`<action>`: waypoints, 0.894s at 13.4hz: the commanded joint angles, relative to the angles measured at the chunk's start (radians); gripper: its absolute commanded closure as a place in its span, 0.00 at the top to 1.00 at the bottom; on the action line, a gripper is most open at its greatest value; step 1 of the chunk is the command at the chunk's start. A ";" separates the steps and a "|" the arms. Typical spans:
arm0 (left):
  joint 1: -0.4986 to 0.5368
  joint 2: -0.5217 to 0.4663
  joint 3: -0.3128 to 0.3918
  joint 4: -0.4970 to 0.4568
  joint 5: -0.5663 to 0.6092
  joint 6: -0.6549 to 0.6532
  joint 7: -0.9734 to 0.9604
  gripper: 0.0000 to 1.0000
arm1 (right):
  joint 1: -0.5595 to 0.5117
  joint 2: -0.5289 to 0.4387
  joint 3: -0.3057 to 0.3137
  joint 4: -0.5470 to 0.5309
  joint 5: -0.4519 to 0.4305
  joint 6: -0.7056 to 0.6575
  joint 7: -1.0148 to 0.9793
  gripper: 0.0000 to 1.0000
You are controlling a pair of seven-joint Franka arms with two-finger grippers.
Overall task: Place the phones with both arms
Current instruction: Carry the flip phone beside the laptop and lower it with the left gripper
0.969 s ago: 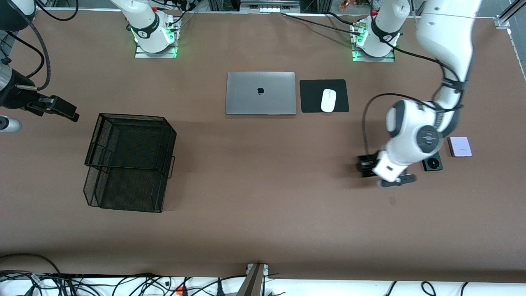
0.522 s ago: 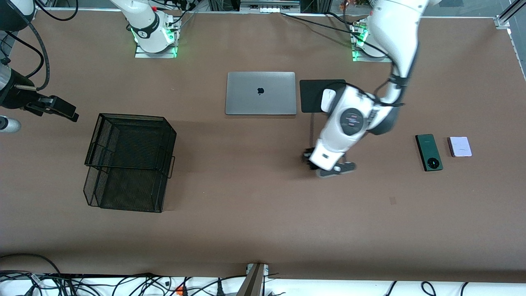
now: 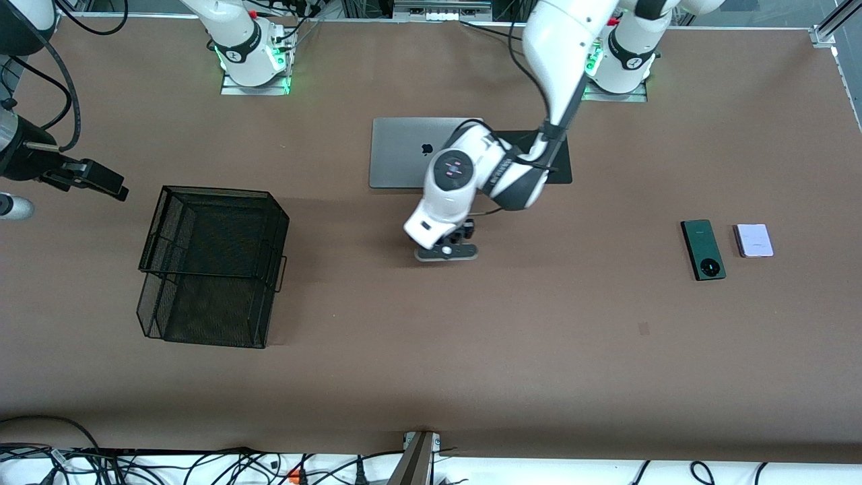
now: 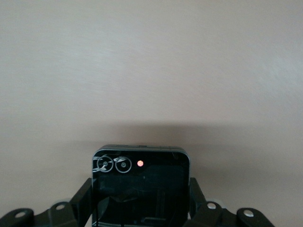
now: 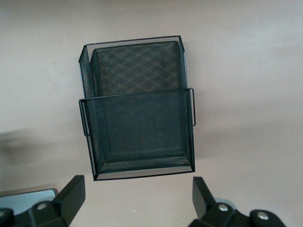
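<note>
One black phone (image 4: 140,189) was clamped in your left tool (image 3: 447,248) over mid-worktop, not yet in the mesh basket (image 3: 214,269). Your right tool (image 5: 137,198) waited wide open and empty above that basket, while the green phone (image 3: 702,248) and lilac phone (image 3: 753,240) lay untouched at the left arm's end.

A robotics lab is showing here: two white arms (image 3: 471,175) are standing on bases bolted along one edge of a brown table (image 3: 431,350), green lights glowing at their feet. Loose cables (image 3: 202,465) are lying tangled along the edge nearest the front camera, and metal framing is running around the corners. A desk-like prop set is sitting on the table: a laptop (image 3: 404,162), a mouse pad (image 3: 562,168), phones (image 3: 704,249) and a mesh basket (image 3: 212,266).
</note>
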 commanded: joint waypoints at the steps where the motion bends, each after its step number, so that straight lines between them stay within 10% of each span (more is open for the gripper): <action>1: -0.037 0.131 0.023 0.201 0.042 -0.041 -0.028 0.00 | -0.007 0.011 0.002 0.021 0.004 -0.017 0.001 1.00; 10: -0.111 0.267 0.086 0.334 0.047 0.017 -0.215 0.13 | -0.005 0.041 -0.003 0.019 0.005 -0.012 0.000 1.00; 12: -0.111 0.268 0.088 0.334 0.047 0.025 -0.226 0.64 | -0.005 0.043 -0.003 0.019 0.005 -0.011 0.000 1.00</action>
